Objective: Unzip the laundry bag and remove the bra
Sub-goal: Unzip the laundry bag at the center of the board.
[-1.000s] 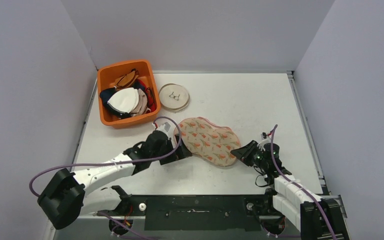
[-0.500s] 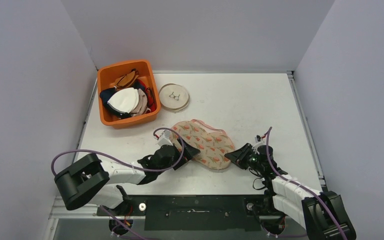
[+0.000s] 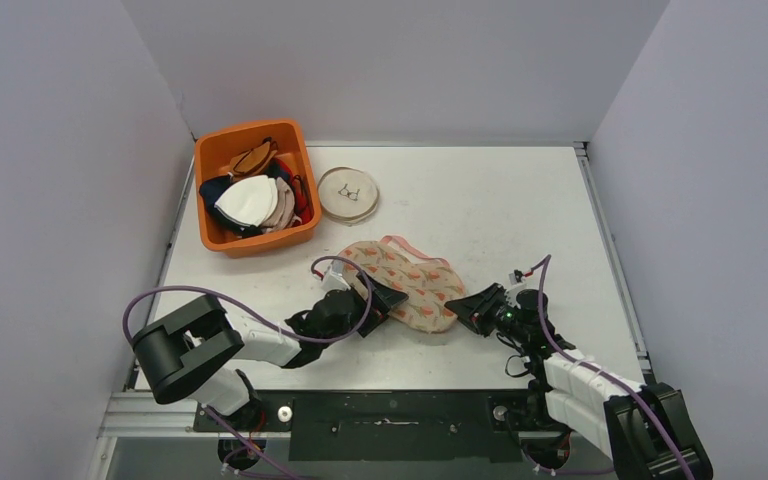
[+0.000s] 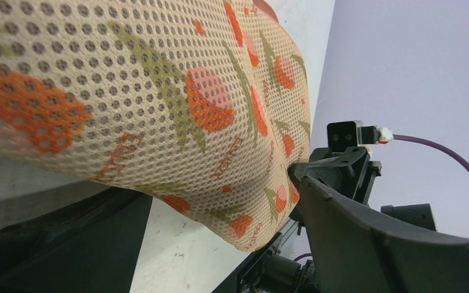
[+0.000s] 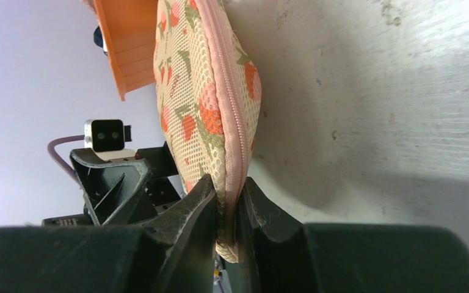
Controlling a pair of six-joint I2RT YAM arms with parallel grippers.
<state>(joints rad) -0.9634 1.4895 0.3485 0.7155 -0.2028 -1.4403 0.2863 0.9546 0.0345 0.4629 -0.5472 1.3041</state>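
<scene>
Laundry bag (image 3: 405, 283) flanked!
Right gripper (image 3: 468, 309) clamps its zip seam (image 5: 223, 91) at four o'clock; left gripper (image 3: 385, 303) gapes wide at seven o'clock.

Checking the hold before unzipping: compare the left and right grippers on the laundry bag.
The right gripper is shut, pinching the laundry bag's pink zipper seam; the left gripper is open, the bag's mesh between its fingers unclamped. Right gripper works the bag's right end, left gripper its left. Both sit low beside it.

The laundry bag (image 3: 415, 285) hides its own contents.
</scene>
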